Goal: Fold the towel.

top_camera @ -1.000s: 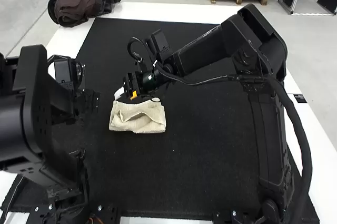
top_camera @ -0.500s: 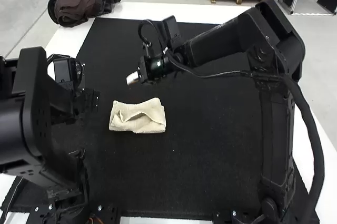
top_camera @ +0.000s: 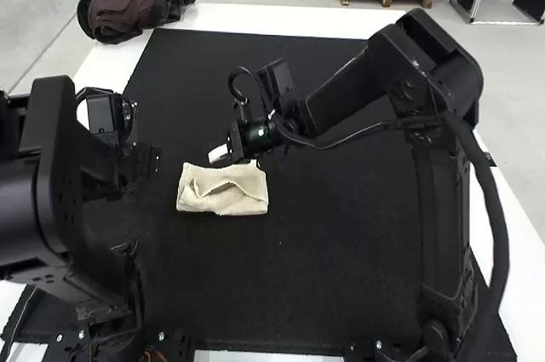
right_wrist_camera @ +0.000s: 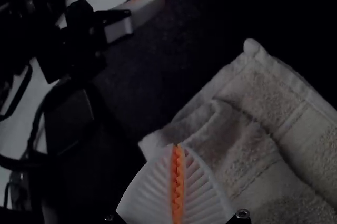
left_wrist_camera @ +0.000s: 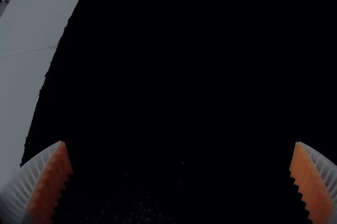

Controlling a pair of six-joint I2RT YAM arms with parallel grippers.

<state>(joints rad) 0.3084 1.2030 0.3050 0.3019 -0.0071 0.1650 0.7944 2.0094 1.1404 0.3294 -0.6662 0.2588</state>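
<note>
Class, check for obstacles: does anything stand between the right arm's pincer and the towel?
Nothing visible does. The right pincer, its fingers shut, is at the far edge of the towel in the high view. The left pincer is open over the black mat, off to the side.

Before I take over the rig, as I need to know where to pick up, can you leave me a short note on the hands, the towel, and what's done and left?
Left hand: open, fingers wide apart over the black mat, off to the towel's left.
Right hand: closed, fingertips at the towel's far edge; I can't tell if they touch it.
Towel: on the mat, folded into a small, layered rectangle.
Done: the main folding, by the look of it.
Left: the top layer is rumpled, with a gap under it; probably just smoothing.
</note>
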